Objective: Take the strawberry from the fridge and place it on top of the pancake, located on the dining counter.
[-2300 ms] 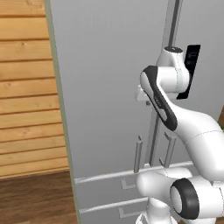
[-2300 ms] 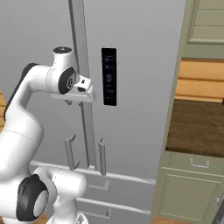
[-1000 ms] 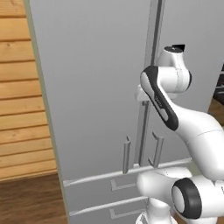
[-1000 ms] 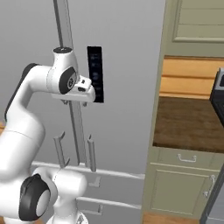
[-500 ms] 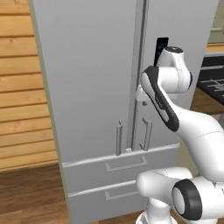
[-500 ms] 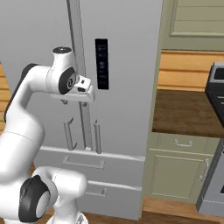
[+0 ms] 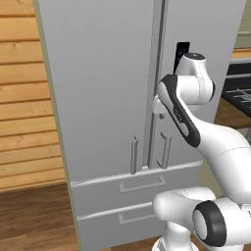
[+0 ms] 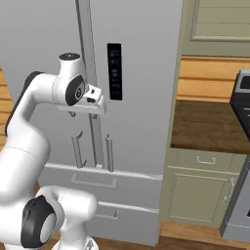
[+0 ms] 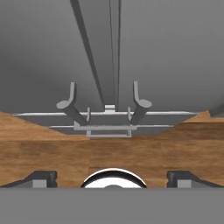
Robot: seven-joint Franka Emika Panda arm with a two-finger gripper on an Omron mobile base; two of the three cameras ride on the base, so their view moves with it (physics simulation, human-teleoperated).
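The pincer stands released, jaws wide apart, holding nothing, level with the seam of the tall light-grey double-door fridge. Just below and ahead hang its two slim vertical bar handles. The doors are shut, so the step is opening the fridge; next the pincer likely needs to reach one handle. The strawberry is presumably inside, hidden.

The fridge is plain light grey with a black panel. Honey-toned plank wall left; sage-green cabinets right, under what looks like a dark-brown desk.
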